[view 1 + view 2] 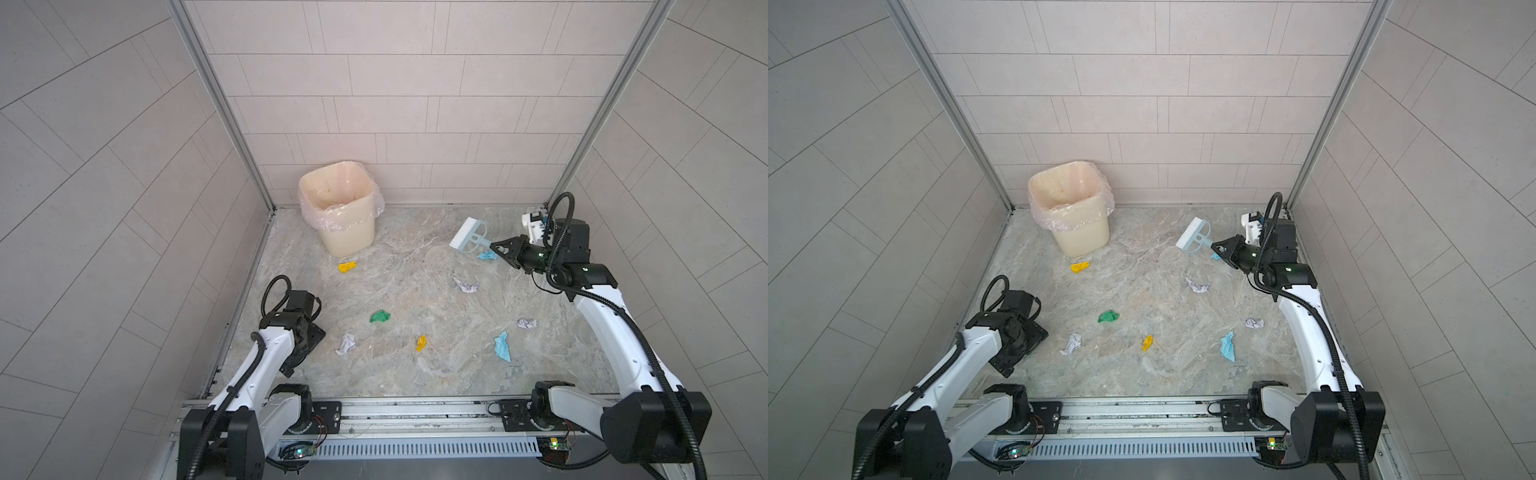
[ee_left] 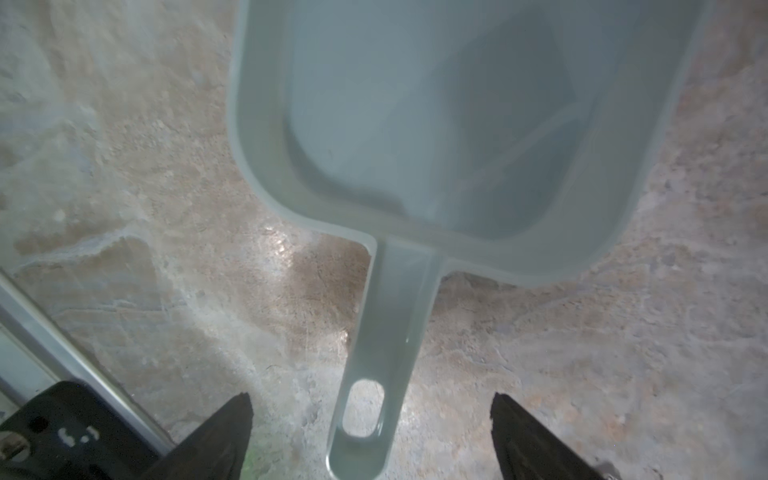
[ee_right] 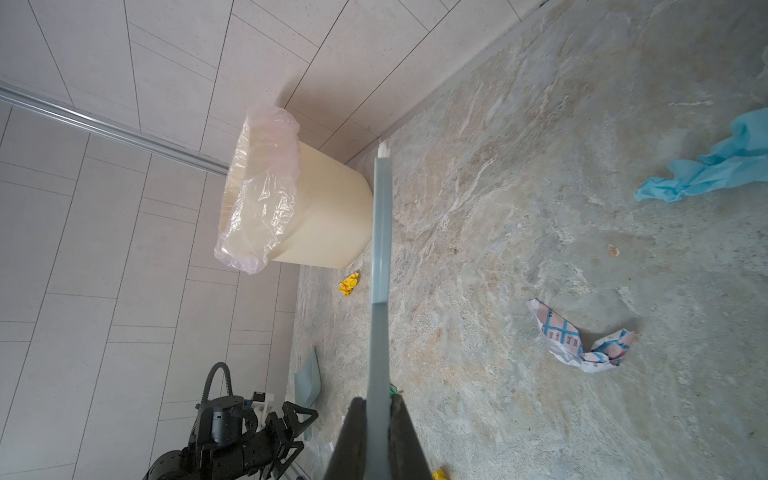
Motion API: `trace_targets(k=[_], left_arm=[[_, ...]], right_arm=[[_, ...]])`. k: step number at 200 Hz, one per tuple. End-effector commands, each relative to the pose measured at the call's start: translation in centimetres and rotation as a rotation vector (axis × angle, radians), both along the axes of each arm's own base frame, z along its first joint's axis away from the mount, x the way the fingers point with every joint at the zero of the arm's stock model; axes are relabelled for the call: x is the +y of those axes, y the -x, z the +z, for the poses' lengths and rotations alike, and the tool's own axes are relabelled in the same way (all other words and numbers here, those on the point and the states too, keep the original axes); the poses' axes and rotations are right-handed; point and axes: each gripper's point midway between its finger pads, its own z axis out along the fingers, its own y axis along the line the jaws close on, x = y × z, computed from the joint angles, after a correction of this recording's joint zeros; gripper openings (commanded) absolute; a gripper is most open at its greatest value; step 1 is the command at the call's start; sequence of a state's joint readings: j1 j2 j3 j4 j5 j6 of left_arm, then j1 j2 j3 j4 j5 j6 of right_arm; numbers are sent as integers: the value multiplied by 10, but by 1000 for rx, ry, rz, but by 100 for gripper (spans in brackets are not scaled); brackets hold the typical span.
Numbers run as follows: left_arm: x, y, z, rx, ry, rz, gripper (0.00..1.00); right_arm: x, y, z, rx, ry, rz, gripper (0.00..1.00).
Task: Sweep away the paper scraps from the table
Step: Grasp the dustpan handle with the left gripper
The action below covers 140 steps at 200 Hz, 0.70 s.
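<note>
Grey tiled walls (image 1: 124, 166) boxed in the marbled table (image 1: 415, 270). In both top views my right arm (image 1: 602, 324) stretched to the far right corner, right gripper (image 1: 496, 249) clamped on the brush (image 1: 467, 235) handle; one light blue wad (image 1: 487, 255) lay just beside it, the other paper scraps (image 1: 380, 316) scattered mid-table. My left arm (image 1: 266, 357) sat folded at the left edge. Left wrist: left gripper (image 2: 370, 401) spread wide, the dustpan (image 2: 457, 124) handle between its jaws, clear of both. Right wrist: jaws shut on the handle, bin (image 3: 324, 216) beyond; a white scrap (image 3: 561, 336) carried print reading roughly "rest".
</note>
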State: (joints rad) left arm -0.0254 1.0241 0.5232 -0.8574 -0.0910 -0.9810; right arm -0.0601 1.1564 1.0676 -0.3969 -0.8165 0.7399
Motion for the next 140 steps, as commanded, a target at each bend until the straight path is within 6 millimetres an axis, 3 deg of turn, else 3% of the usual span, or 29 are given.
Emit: trace_targets(k=[1,60,104,140], left_arm=[[-1,-14,-4,-53,6,-14,95],[-24,-36,-15,-64,130,-79,91],[-10,-27,-9,-52,59,-31,87],[1,-19,-8,-59,6,40,77]], right_arm=[[-5,-3,16,-43,15,-19,0],[-5,-3,15,-40,17,-22,0],[-5,-2,16,-42,20,-22,0],[-4,-2,16,-42,19,-17,0]])
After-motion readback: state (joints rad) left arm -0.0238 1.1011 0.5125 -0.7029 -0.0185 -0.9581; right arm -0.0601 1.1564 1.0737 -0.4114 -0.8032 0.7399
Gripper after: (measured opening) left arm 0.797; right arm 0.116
